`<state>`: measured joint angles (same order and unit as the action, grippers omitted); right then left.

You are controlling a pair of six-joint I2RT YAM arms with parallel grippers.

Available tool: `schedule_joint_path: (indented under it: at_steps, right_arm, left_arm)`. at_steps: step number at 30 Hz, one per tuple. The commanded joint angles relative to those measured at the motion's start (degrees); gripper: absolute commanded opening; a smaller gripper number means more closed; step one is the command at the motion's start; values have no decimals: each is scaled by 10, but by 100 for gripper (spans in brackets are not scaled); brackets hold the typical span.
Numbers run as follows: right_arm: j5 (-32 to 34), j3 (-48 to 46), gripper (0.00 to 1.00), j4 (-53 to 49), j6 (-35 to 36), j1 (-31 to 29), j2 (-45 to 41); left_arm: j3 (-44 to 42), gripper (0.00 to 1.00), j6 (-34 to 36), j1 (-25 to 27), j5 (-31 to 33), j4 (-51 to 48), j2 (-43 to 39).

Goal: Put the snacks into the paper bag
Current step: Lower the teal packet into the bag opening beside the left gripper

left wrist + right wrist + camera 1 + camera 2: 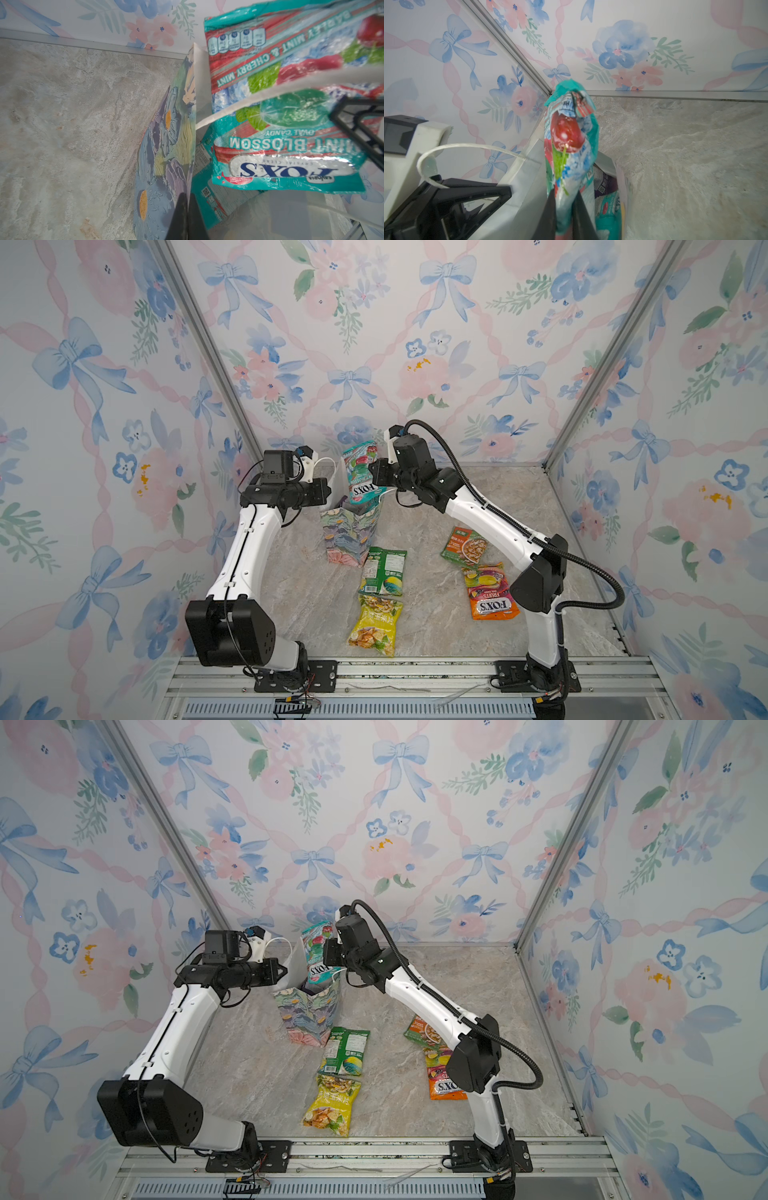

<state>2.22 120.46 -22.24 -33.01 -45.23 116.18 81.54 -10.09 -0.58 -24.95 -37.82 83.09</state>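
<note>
Four snacks I count on the tabletop; only wrist views show further packets inside the paper bag. Right jaws clench one teal packet, left jaws the bag wall.

Floral paper bag stands upright with its mouth open, a teal pack and a purple pack inside. Teal FOX'S mint pack hangs upside-down right at the mouth. Flat on the table: green pack just beside the bag, then yellow chip pack, nut pack, orange FOX'S pack.
</note>
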Motion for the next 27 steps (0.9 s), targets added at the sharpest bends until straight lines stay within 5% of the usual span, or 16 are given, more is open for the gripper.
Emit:
schedule_joint_path:
  at_steps: [1, 27]
  right_arm:
    - [7, -17, 0, 57, -17, -8, -48]
    - [-32, -24, 0, 92, -91, -29, -8]
  left_arm:
    - [-4, 0, 3, -3, -16, -2, -3]
    - [-4, 0, 4, -3, -17, -2, -10]
